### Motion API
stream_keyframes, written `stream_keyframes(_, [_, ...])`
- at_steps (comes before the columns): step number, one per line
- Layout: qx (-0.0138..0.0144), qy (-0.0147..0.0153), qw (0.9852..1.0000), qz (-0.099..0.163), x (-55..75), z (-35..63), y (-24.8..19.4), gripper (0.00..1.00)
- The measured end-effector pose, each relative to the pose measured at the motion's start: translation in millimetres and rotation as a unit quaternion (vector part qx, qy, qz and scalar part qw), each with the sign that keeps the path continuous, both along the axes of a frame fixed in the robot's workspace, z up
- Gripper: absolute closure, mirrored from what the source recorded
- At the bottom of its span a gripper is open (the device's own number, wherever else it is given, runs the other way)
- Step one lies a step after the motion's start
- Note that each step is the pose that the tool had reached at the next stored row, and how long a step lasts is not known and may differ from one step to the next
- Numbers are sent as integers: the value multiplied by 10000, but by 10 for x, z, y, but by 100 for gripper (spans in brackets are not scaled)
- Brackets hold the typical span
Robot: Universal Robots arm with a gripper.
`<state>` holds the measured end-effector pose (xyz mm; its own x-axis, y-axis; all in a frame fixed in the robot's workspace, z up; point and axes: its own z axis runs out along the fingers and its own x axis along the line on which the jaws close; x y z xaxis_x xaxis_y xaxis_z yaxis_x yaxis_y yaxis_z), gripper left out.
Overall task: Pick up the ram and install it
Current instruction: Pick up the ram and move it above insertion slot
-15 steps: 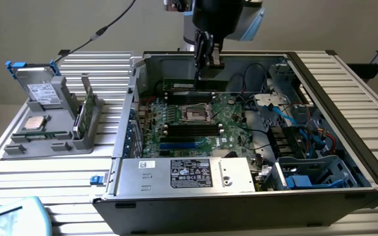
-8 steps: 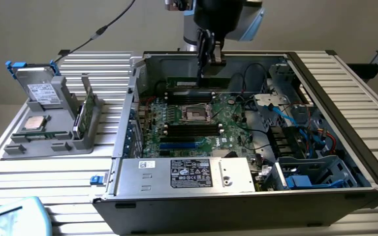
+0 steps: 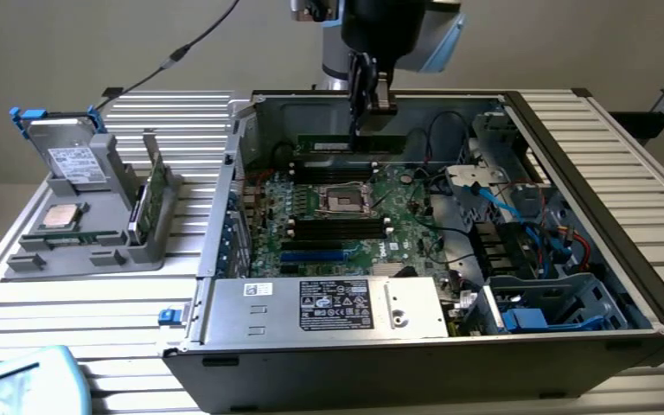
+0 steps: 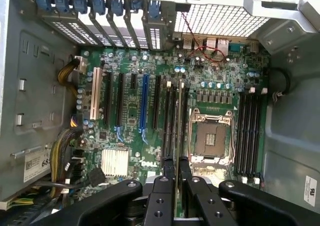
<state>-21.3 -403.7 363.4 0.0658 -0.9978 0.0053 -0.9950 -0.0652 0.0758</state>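
currently held, item one: the ram (image 3: 335, 143), a green stick with a white label, pinched by the hand (image 3: 372, 111), both fingers pressed onto its flat faces from above. we see it standing on its long edge, level, long axis running from the exterior view's left to its right, inside the open computer case (image 3: 424, 372) near the back wall, over the motherboard (image 3: 355, 225). from the wrist we see it edge-on, in line with the memory slots just beside the cpu socket (image 4: 212, 136); whether it touches a slot we cannot tell. item two, around it: a black cable loop (image 3: 430, 130) just beside its end at the exterior view's right; blue cables (image 3: 517, 207) farther that way; power supply (image 3: 332, 307) at the front. item three, on the counter (image 3: 113, 320): a grey holder (image 3: 79, 255) with a drive (image 3: 73, 160), a processor chip (image 3: 61, 216) and another green stick (image 3: 148, 199), well apart from the hand.
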Motion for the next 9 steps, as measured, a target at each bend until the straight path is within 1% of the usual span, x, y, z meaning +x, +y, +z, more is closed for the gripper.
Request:
stream_keyframes(4, [0,-10,10000,-22,-1,-54,26,85])
stream_keyframes(9, [-2,-11,10000,-72,-1,-64,29,85])
